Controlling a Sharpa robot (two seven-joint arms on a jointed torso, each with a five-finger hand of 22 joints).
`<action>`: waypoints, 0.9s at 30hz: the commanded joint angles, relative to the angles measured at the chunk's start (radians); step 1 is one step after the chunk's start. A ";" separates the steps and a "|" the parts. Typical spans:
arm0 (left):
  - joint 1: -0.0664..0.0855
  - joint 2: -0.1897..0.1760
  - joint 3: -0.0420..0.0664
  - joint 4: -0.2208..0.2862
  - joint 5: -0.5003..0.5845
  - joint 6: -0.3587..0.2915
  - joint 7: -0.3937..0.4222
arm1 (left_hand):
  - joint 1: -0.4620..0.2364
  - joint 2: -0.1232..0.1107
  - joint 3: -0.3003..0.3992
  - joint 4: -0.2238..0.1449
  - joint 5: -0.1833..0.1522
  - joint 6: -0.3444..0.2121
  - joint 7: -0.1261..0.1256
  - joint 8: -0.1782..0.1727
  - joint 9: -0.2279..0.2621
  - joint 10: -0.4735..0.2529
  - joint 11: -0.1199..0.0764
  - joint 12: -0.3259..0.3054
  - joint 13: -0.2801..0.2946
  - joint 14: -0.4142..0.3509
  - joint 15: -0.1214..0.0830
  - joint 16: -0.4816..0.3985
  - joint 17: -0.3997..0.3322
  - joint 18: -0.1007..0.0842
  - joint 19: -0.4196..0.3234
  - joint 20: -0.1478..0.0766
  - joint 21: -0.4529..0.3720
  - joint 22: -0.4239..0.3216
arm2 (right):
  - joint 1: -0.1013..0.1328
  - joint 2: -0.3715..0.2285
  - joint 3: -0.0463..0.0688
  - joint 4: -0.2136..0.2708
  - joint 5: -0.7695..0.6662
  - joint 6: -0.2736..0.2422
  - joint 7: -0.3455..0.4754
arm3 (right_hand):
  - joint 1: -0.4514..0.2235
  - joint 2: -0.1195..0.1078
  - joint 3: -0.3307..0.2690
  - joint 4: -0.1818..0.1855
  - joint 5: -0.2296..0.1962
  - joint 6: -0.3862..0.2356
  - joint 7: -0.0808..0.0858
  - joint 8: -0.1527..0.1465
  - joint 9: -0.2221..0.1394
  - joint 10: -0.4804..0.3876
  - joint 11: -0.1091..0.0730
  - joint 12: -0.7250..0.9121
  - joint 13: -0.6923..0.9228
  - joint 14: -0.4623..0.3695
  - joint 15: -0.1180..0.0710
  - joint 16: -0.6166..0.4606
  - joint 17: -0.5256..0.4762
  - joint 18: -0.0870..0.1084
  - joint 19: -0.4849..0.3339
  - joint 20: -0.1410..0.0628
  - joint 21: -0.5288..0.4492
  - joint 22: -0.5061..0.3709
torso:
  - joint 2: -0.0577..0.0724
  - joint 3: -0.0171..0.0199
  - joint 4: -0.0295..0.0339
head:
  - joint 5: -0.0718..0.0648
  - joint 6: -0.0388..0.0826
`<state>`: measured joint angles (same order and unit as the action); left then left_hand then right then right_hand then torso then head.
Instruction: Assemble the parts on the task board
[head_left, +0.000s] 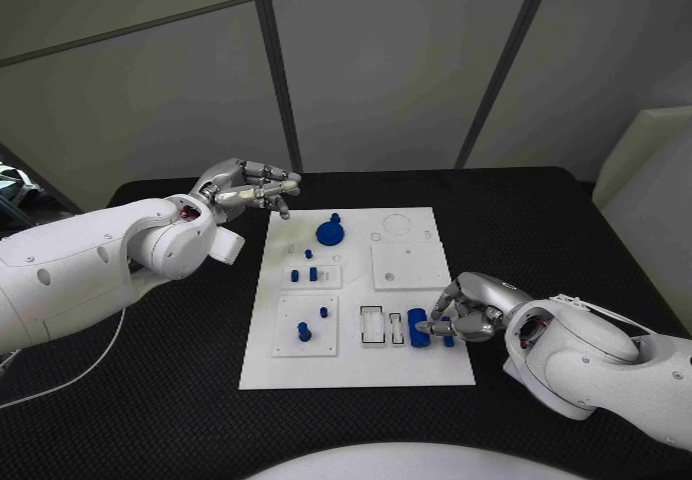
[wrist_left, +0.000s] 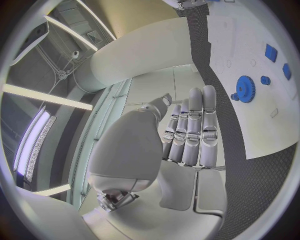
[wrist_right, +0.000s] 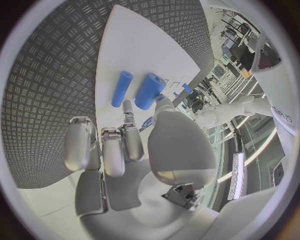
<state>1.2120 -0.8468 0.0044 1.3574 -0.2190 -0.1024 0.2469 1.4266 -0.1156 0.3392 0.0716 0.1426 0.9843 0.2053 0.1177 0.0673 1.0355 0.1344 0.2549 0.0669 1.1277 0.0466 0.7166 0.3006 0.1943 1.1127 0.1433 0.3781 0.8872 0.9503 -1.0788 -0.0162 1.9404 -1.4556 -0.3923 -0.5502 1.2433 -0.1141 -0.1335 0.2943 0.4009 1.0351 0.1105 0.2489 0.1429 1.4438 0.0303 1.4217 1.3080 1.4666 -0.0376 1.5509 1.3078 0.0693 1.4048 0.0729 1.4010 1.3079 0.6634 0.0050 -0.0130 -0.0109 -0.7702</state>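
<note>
- Black table under me, grey wall panels behind it, and the white task board sitting in the middle.
- My left hand hangs off the board's far left corner, fingers lined up side by side, nothing in it.
- My right hand is down at the board's near right edge, fingers curled in right beside the thick blue cylinder. Can't really tell if I'm gripping it or just touching it.
- From my right wrist, the thick cylinder and a thinner blue rod lie side by side on the board, just past my fingertips.
- Blue gear stands at the far end of the board, near my left hand.
- Small blue pegs are standing mid-board, and another peg on the near left plate.
</note>
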 joint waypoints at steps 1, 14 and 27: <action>0.001 -0.001 0.001 0.001 0.005 0.006 0.011 | 0.002 0.004 -0.006 0.000 -0.001 0.003 0.000 0.005 0.000 -0.006 -0.001 0.005 0.001 0.001 0.002 -0.006 -0.001 -0.012 -0.003 0.000 -0.006 -0.001 | -0.003 0.005 -0.001 -0.002 -0.019 -0.013 -0.005 | -0.012 0.000 -0.008 -0.002 0.006 -0.004 -0.004 0.005 0.003 0.007 -0.001 0.004 0.052 0.096 0.001 0.005 0.223 -0.011 0.006 0.002 0.006 0.015 | 0.000 -0.0007 -0.0004 | 0.001 -0.002; 0.000 -0.002 0.001 0.003 0.005 0.006 0.007 | 0.002 0.004 -0.006 0.000 -0.001 0.003 0.000 0.005 0.000 -0.006 -0.001 0.005 0.001 0.001 0.002 -0.006 -0.001 -0.012 -0.003 0.000 -0.006 -0.001 | -0.012 0.041 0.000 -0.009 -0.019 0.006 0.002 | -0.021 0.001 -0.017 -0.002 0.005 -0.002 -0.005 0.012 0.007 0.011 -0.003 0.010 0.062 0.096 0.000 0.005 0.225 -0.012 0.007 0.001 0.007 0.017 | 0.000 -0.0020 0.0005 | -0.001 -0.006; 0.000 -0.008 0.001 0.008 0.005 0.001 0.004 | -0.001 0.010 -0.007 0.004 -0.001 0.003 0.000 0.006 0.000 -0.008 -0.001 0.006 0.000 0.002 0.003 -0.007 -0.002 -0.012 -0.001 0.001 -0.008 -0.003 | -0.027 0.072 0.000 -0.027 -0.028 0.086 -0.012 | 0.021 0.010 -0.016 -0.011 0.002 -0.007 -0.007 0.023 0.016 0.010 -0.004 0.009 0.066 0.097 -0.002 0.006 0.226 -0.012 0.008 0.000 0.008 0.019 | 0.000 -0.0026 0.0021 | -0.003 -0.014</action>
<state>1.2113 -0.8537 0.0042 1.3623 -0.2189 -0.1026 0.2455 1.4266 -0.1156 0.3365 0.0744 0.1426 0.9843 0.2053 0.1177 0.0673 1.0355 0.1344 0.2547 0.0669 1.1277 0.0465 0.7167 0.2996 0.1943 1.1127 0.1432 0.3742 0.8857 0.9321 -1.0100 -0.0089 1.9193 -1.4792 -0.3672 -0.5501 1.2558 -0.1071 -0.1525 0.2892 0.4005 1.0310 0.1059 0.2704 0.1613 1.4473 0.0267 1.4318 1.3078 1.4666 -0.0375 1.5509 1.3075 0.0695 1.4047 0.0729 1.4050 1.3076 0.6631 0.0026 -0.0119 -0.0149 -0.7831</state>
